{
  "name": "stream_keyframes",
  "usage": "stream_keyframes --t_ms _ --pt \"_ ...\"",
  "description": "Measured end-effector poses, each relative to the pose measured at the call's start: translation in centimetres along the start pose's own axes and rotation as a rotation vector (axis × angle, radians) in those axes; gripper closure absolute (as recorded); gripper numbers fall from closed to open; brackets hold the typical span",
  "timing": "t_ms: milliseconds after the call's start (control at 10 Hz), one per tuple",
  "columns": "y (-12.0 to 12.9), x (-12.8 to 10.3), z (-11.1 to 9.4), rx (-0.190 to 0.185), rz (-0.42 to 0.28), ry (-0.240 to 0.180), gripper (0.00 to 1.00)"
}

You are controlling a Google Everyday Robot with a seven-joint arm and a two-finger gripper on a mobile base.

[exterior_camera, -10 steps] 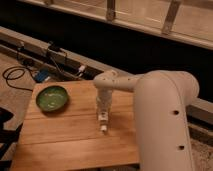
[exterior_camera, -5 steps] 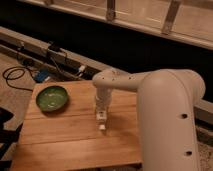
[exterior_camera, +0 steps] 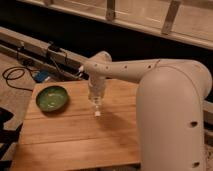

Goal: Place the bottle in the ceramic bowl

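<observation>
The white arm reaches in from the right and bends down over the middle of the wooden tabletop [exterior_camera: 75, 140]. Its pincer [exterior_camera: 96, 103] points straight down and is closed on the bottle [exterior_camera: 97, 111], which stands upright in its grip with the lower end well above the wood. The ceramic bowl [exterior_camera: 52, 98] sits near the tabletop's left edge, well apart from the bottle. Dark cables [exterior_camera: 15, 77] lie on the floor beyond it.

The gripper [exterior_camera: 96, 102], above the matt wooden table [exterior_camera: 75, 140], looks smooth white plastic like its arm [exterior_camera: 131, 70] and the bottle [exterior_camera: 97, 113]; the ceramic bowl [exterior_camera: 52, 99] is glossy green glaze.
</observation>
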Motion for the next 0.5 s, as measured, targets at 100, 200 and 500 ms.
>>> stream_keyframes --t_ms 100,200,500 --pt "1.6 -1.7 -0.5 0.004 -0.040 -0.009 1.00" --pt "2.7 -3.0 -0.5 0.009 -0.075 -0.013 1.00" --pt "7.8 -7.5 0.1 0.014 -0.220 -0.017 1.00"
